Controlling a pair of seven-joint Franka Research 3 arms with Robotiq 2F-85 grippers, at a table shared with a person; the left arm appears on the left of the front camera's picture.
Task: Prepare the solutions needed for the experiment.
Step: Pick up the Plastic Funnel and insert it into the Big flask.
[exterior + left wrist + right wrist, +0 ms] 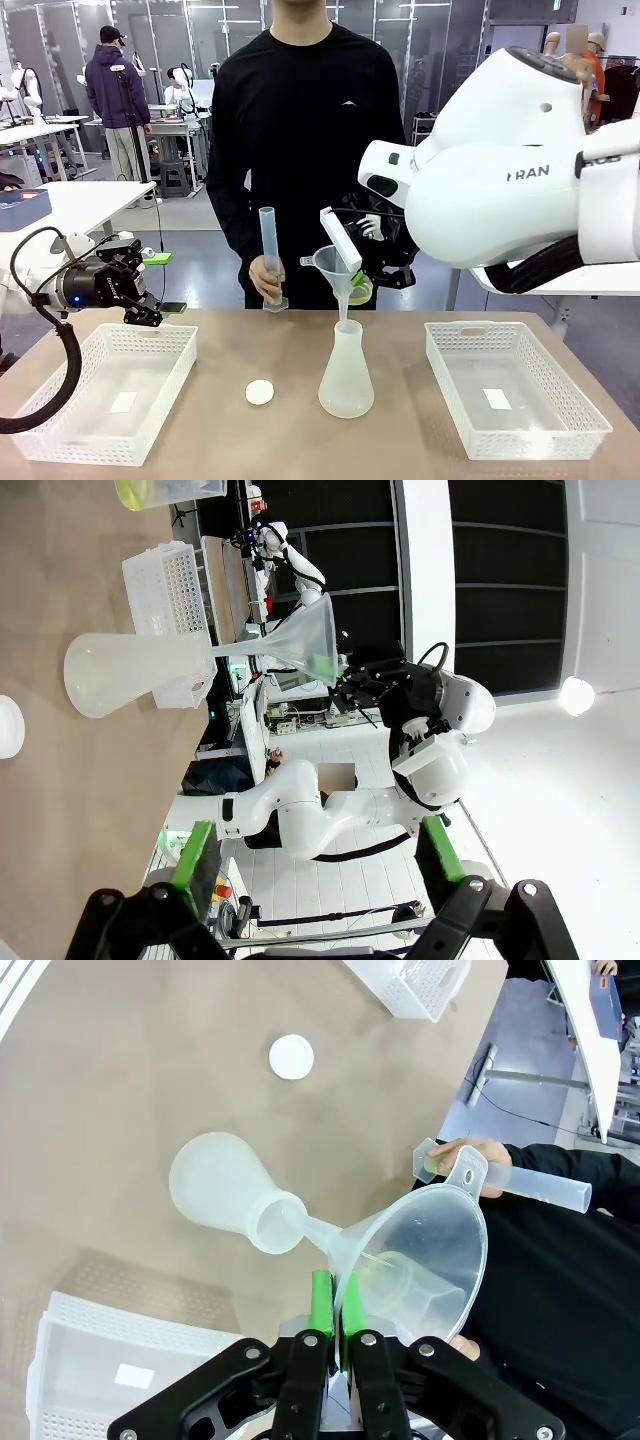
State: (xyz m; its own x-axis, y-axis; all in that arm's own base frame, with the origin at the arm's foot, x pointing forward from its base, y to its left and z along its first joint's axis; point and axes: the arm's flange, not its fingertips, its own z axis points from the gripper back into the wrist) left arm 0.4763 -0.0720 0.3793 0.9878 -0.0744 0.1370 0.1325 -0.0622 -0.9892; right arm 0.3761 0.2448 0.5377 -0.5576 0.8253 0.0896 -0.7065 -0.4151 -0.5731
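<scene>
Brown table (400, 445) holds two trays (520, 328), flask (346, 375) between. Right end effector (333, 1295) clamps the funnel (335, 262) rim, stem in the flask. Left end effector (163, 283) gapes near the left tray (60, 432). Solution (140, 492) sits in the person's (300, 120) beaker (195, 488) behind the funnel.

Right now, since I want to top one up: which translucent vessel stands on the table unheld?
The conical flask, upright mid-table under the funnel; the right gripper clamps the funnel, and the person's hand holds the graduated cylinder.
</scene>
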